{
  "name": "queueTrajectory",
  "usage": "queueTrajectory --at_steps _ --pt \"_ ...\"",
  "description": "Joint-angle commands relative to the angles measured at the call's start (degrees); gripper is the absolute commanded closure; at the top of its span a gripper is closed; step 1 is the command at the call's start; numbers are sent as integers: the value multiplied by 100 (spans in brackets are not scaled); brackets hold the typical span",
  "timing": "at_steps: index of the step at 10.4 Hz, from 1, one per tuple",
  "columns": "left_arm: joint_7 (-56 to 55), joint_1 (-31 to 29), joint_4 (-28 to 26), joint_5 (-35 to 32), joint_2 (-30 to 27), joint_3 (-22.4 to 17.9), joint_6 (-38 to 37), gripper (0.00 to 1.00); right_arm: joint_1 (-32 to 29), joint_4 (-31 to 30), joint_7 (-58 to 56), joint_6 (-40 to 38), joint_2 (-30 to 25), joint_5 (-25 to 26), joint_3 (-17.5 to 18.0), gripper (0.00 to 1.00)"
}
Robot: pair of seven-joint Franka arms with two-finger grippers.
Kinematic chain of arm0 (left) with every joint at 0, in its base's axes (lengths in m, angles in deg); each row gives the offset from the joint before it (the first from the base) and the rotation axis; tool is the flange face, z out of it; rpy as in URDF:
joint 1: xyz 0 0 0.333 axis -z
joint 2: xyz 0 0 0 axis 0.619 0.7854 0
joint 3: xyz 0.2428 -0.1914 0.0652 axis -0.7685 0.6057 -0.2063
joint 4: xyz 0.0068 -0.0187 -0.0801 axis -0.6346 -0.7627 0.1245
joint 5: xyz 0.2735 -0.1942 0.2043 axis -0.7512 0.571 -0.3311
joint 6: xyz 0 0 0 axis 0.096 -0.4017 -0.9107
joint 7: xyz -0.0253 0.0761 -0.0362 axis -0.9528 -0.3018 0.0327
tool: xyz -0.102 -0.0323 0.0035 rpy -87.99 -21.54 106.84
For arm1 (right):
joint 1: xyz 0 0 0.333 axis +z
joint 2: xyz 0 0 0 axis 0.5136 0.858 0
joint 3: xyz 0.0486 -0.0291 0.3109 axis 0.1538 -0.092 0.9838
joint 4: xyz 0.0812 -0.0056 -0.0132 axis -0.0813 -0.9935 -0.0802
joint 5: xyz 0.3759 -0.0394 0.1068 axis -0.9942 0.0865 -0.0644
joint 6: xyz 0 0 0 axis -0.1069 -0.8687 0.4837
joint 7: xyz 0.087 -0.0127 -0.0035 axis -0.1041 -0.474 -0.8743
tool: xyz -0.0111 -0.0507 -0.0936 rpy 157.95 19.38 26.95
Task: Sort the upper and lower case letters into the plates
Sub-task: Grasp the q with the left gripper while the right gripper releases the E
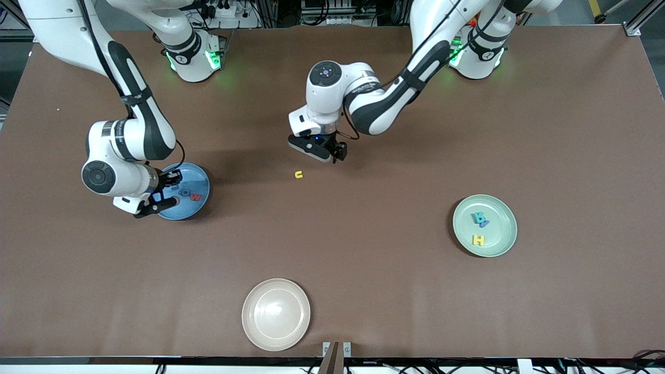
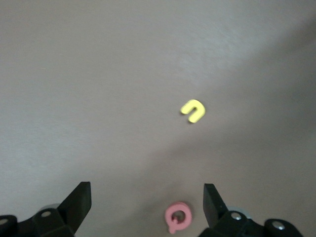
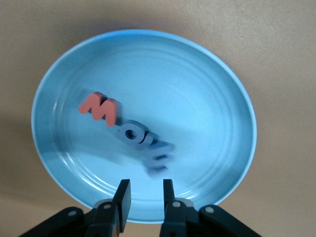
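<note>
My right gripper (image 1: 167, 188) (image 3: 145, 195) hovers low over the blue plate (image 1: 201, 181) (image 3: 202, 94), fingers a little apart with nothing between them. In that plate lie a red letter (image 1: 196, 197) (image 3: 98, 109) and two blue letters (image 3: 132, 135), one of them blurred (image 3: 159, 159). My left gripper (image 1: 332, 150) (image 2: 146, 200) is open over the bare table, with a pink-red letter (image 2: 177, 217) on the table between its fingers (image 2: 79, 201). A yellow letter (image 1: 298, 174) (image 2: 192, 110) lies nearer the front camera. The mint green plate (image 1: 503, 235) holds a teal letter (image 1: 478, 216), a blue one (image 1: 484, 224) and a yellow H (image 1: 478, 240).
A cream-beige plate (image 1: 276, 314) sits near the table's front edge, with nothing in it. The brown table stretches wide around all the plates. The pink-red letter is hidden under my left gripper in the front view.
</note>
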Motion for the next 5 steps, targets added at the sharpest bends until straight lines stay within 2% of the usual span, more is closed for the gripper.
queueTrajectory --at_steps 1,3,5 --pt "260 301 165 -140 137 -345 -31 0 107 55 60 -38 -87 -80 -45 0" --pt "498 450 156 -62 190 -389 -31 0 203 195 139 -91 -140 -98 -27 0" --pt "87 547 112 183 225 -407 -22 4 265 397 149 -99 -131 -159 8 0"
